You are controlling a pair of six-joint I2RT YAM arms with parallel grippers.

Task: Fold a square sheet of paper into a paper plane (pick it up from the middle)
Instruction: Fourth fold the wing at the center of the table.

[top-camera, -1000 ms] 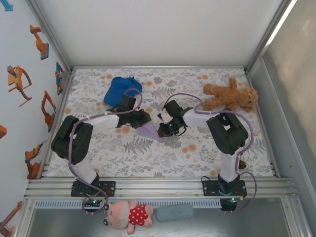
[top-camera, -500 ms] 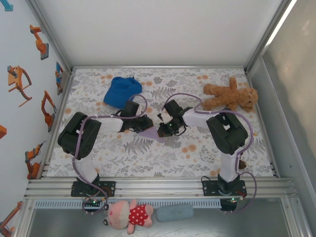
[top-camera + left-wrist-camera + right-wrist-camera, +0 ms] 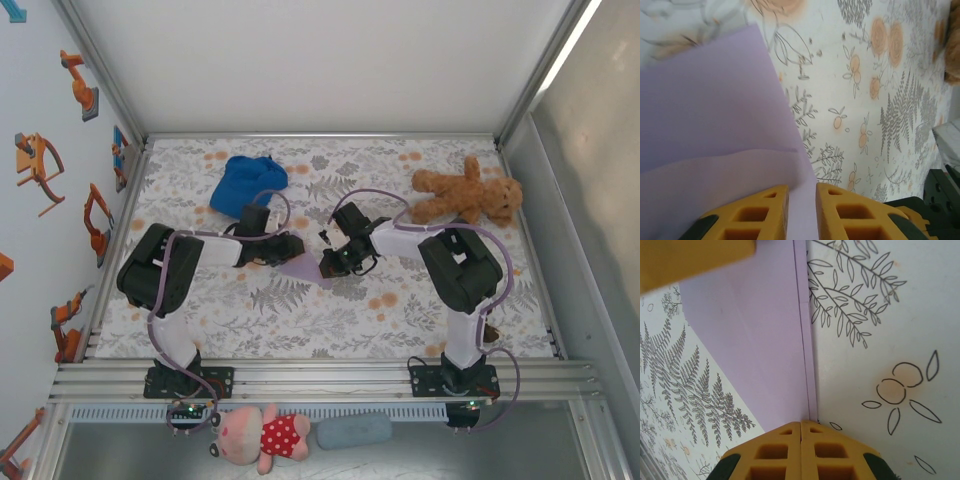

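Right pincer (image 3: 801,424) shut, tips on the lavender sheet (image 3: 750,330) at its crease end, probably pinning it. Left pincer (image 3: 802,192) narrowly parted over the folded layer.

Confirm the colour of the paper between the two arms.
Plain lavender paper, no print. Shows best in the left wrist view.

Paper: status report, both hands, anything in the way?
Left hand slightly open over the lavender paper. Right hand shut, tips at its folded edge. Paper partly folded, no plane yet. Blue cap and teddy bear sit apart, not blocking.
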